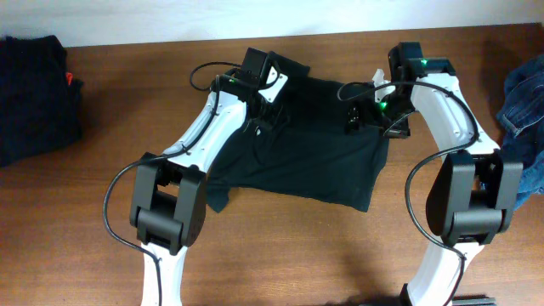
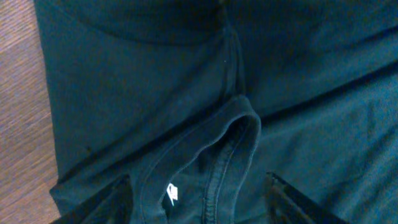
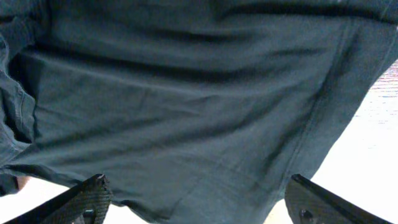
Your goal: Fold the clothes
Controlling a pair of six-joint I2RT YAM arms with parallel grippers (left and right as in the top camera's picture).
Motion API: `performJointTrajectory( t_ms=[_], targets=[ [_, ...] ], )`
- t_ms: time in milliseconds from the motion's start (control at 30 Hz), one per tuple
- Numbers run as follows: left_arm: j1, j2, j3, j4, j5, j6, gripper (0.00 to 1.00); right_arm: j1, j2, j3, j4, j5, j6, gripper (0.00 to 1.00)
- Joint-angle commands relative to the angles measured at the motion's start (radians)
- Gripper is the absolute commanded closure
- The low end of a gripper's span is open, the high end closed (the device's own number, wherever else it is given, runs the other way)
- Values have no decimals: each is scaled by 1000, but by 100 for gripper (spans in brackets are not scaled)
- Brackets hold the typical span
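Observation:
A black T-shirt (image 1: pixel 314 157) from the clothes lies spread on the brown table, partly folded over itself. My left gripper (image 1: pixel 269 92) hovers over its far left part. In the left wrist view, the gripper (image 2: pixel 202 202) is open and its dark fingers (image 2: pixel 292 198) straddle the collar (image 2: pixel 236 134) with its small white label (image 2: pixel 173 194). My right gripper (image 1: pixel 355 117) is over the shirt's far right part. In the right wrist view it (image 3: pixel 199 199) stands wide open, fingers (image 3: pixel 87 199) apart over a cloth edge, holding nothing.
A heap of dark clothes (image 1: pixel 34 93) with a red patch lies at the table's left end. Blue denim (image 1: pixel 527 110) lies at the right edge. Both arm bases (image 1: pixel 166 204) stand at the near side, flanking the shirt.

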Motion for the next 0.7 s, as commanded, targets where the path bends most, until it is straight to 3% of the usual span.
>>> performJointTrajectory(
  t_ms=[0, 233, 500, 667],
  targets=[
    [-7, 5, -2, 0, -69, 2, 36, 3, -7, -5, -3, -8, 4, 1],
    [-19, 43, -2, -24, -156, -14, 36, 3, -6, -6, -3, 7, 4, 1],
    [-24, 43, -2, -39, -156, -20, 50, 3, -6, -6, -21, 71, 1, 1],
    [-54, 41, 0, -40, -169, -34, 51, 2, -6, -6, -21, 123, 1, 1]
  ],
)
